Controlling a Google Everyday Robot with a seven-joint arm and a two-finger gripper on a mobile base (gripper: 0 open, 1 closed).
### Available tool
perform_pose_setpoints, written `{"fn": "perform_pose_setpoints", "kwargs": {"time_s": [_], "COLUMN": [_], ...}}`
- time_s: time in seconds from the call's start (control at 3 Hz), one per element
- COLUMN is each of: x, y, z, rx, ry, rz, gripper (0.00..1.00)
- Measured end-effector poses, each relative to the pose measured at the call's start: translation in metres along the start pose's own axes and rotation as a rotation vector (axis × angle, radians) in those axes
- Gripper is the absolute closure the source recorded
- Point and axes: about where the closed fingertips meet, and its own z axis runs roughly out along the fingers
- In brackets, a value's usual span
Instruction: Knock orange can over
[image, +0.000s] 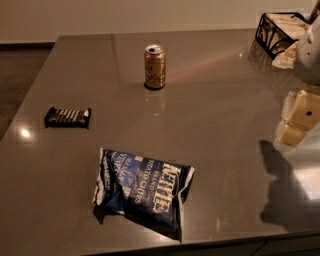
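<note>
The orange can (155, 66) stands upright on the grey table (220, 100), towards the back and a little left of centre. It has an orange-gold body with dark scribbled markings and a silver top. My gripper (298, 120) is a cream-coloured shape at the right edge of the view, above the table and far to the right of the can. It is well apart from the can and holds nothing that I can see. Part of my arm (311, 45) shows above it at the upper right.
A blue chip bag (142, 187) lies flat near the front edge. A dark wrapped snack bar (67, 117) lies at the left. A black wire basket (277, 30) with pale contents stands at the back right corner. The gripper's shadow (285, 185) falls on the table's right side.
</note>
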Motion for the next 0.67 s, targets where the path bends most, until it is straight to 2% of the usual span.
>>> {"fn": "perform_pose_setpoints", "kwargs": {"time_s": [0.33,0.67], "x": [0.0,-0.0099], "y": [0.0,-0.0034], "z": [0.0,0.0018], "rx": [0.0,-0.022], "ry": [0.0,-0.013], "rz": [0.0,0.01], "gripper": [0.0,0.0]}}
